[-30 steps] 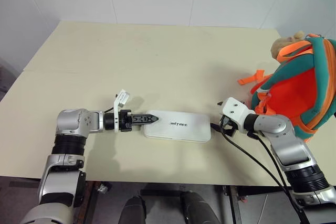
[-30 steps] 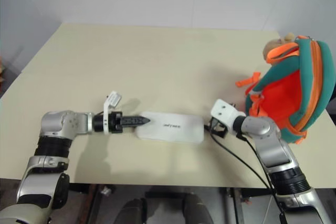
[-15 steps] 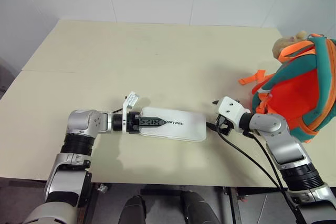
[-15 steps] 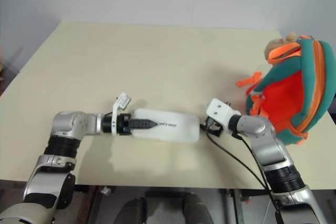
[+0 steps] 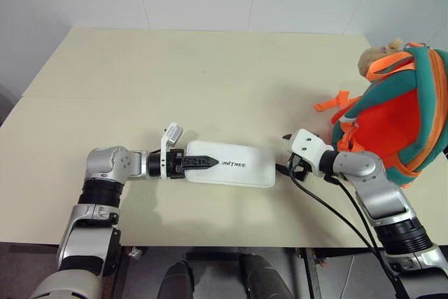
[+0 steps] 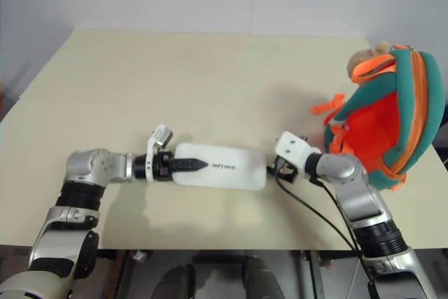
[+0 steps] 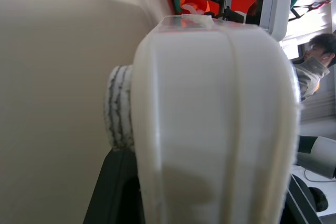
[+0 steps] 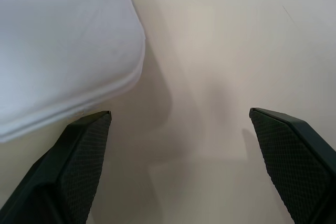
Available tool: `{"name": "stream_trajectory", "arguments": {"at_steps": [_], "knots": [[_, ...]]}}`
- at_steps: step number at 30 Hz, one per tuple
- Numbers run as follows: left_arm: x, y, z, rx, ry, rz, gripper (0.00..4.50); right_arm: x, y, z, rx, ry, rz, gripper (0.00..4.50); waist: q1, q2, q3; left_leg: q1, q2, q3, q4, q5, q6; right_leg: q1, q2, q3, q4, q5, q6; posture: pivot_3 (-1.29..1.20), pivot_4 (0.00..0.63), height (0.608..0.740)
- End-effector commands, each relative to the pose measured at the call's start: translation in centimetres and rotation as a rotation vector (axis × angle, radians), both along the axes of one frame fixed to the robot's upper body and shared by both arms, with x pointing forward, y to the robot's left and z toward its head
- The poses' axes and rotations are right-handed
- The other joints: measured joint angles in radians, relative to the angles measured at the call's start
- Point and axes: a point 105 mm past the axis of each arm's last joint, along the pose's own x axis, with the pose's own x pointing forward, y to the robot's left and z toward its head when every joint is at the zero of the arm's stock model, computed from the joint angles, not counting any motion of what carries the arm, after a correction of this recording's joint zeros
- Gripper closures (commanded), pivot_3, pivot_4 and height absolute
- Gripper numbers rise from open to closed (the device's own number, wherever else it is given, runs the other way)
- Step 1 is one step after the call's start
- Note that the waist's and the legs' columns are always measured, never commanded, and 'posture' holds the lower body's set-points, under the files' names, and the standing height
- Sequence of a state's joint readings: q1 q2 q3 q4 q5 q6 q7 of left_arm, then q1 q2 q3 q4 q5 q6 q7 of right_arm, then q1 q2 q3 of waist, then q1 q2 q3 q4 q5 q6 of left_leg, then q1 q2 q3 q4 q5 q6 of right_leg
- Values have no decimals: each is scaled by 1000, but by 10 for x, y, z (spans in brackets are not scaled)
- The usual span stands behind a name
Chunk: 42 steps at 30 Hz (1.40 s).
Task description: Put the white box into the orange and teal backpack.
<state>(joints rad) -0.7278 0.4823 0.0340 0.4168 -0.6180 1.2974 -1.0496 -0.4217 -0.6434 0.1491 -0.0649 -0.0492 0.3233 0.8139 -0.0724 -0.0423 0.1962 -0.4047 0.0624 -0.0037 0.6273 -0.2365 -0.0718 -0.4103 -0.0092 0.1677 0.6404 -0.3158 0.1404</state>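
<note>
Nothing is packed yet: your white box [image 5: 229,164] lies flat on the table [image 5: 210,75], well apart from the backpack [image 5: 399,120] standing at its right edge. Your left gripper [image 5: 207,163] clasps the box's left end; your right gripper [image 8: 178,156] gapes beside the other end.

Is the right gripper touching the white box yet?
Apart. In the right wrist view, the right gripper stands open with bare table between its fingers, and the white box corner sits ahead of them, a shadowed gap showing.
</note>
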Motion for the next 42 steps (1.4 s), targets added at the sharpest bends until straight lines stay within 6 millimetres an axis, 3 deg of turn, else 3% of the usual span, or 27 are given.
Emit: {"name": "stream_trajectory", "arguments": {"at_steps": [1,10,20,25,29,35,42], "knots": [[7,14,9,20,-38,72,3195,1,3,13,17,-49,19,0,-5,0,0,0,0,0,0,0,0,0,0,0,0,0,0,0,150,740],[15,35,38,-106,-82,213,3198,-1,-4,46,200,-139,-59,0,-11,-1,1,-1,0,0,0,0,0,-1,0,0,1,0,0,0,150,740],[12,33,60,-198,-107,237,3199,-44,-17,83,519,-233,-238,0,-2,-1,1,-2,0,-1,-6,-1,-1,-2,0,0,-3,-1,0,0,150,740],[13,28,62,-218,-86,231,3199,-69,-28,88,640,-303,-401,0,-3,-1,1,-1,0,-1,-7,-1,-2,-3,0,-1,-3,-1,-1,0,150,740],[17,22,63,-224,-71,222,3199,-77,-36,87,700,-350,-531,0,-7,-1,1,-1,0,0,-7,0,-2,-3,0,0,-3,-1,-1,0,150,740],[22,15,67,-230,-69,208,3199,-66,-51,82,692,-409,-670,0,-10,-1,1,-1,0,0,-7,0,-2,-3,0,0,-3,-1,-1,0,150,740],[19,15,66,-225,-66,200,3199,-29,-74,88,667,-512,-784,0,-11,-1,1,-1,0,0,-10,0,-2,-4,0,0,-4,-1,-2,0,150,740]]}}
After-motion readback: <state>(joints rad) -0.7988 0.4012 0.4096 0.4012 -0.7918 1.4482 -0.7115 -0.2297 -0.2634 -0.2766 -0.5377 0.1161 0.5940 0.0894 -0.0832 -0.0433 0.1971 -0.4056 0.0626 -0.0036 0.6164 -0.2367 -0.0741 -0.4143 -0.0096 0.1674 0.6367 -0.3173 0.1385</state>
